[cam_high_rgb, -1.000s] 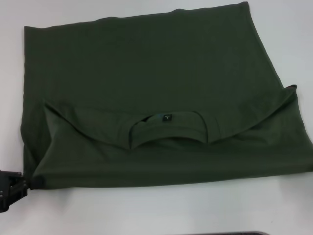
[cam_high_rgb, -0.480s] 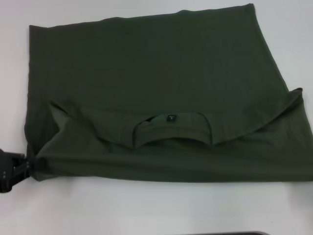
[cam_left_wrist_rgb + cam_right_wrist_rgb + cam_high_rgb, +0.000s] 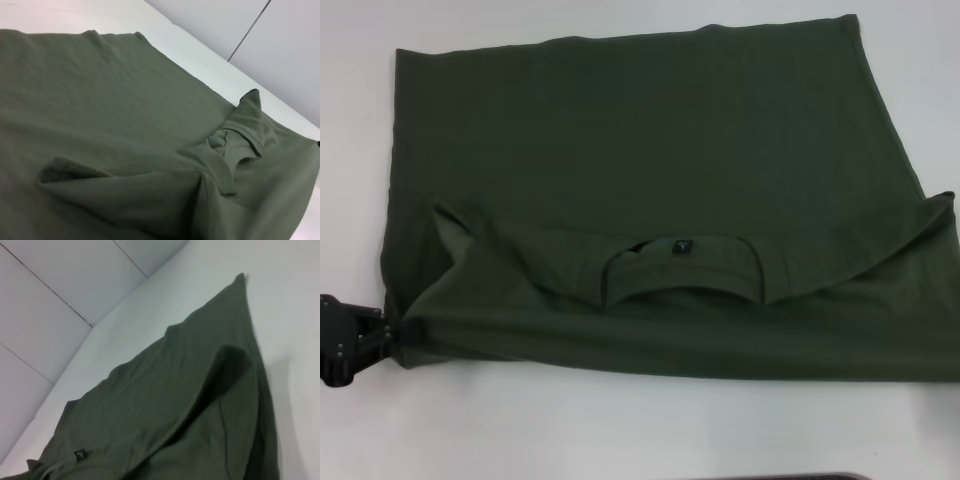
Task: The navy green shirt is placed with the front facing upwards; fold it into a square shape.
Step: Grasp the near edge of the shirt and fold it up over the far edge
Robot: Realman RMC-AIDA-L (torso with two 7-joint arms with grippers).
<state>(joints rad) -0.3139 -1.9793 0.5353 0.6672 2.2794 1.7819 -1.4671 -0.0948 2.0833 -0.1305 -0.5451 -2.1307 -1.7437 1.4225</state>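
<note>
Left gripper (image 3: 382,338) pinching shirt (image 3: 640,140) corner, folded collar band staying about in place; fold is holding; right gripper unseen

The shirt (image 3: 650,170) spreads over most of the tabletop (image 3: 620,430), running off past my right side. In front of me a bare strip of tabletop lies free along the shirt's near fold. My left pincer (image 3: 382,335) sits at the shirt's near left corner, with open tabletop to its left. A narrow bare band shows beyond the far hem
</note>
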